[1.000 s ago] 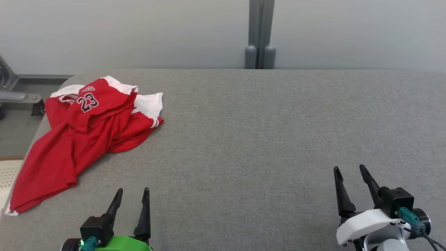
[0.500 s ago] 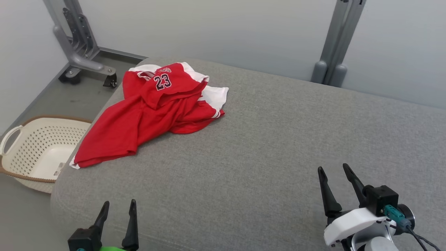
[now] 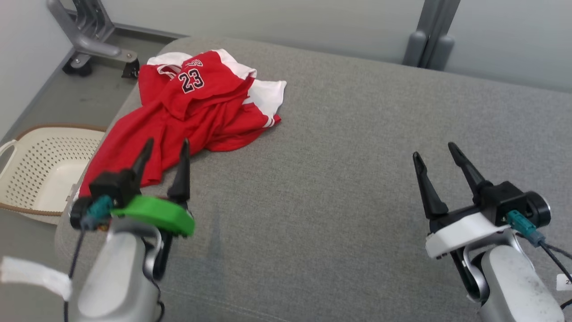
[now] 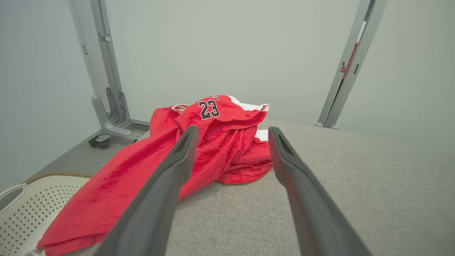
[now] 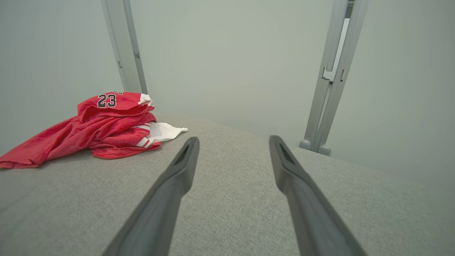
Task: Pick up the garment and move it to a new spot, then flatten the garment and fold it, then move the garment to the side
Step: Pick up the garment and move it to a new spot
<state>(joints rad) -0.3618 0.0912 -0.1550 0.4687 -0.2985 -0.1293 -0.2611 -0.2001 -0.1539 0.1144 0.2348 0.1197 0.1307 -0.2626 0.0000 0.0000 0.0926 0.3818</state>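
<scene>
1. The head camera has swung left, so the whole view has shifted. A pale basket (image 3: 40, 170) now shows beside the grey surface (image 3: 335, 156).
2. The left claw (image 3: 166, 142) has advanced toward the red garment (image 3: 196, 112), spread wide and empty.
3. The right claw (image 3: 435, 150) is wide open and holds nothing, well apart from the garment.
4. The garment lies crumpled at the surface's far left corner, and the pickup looks about to begin.
</scene>
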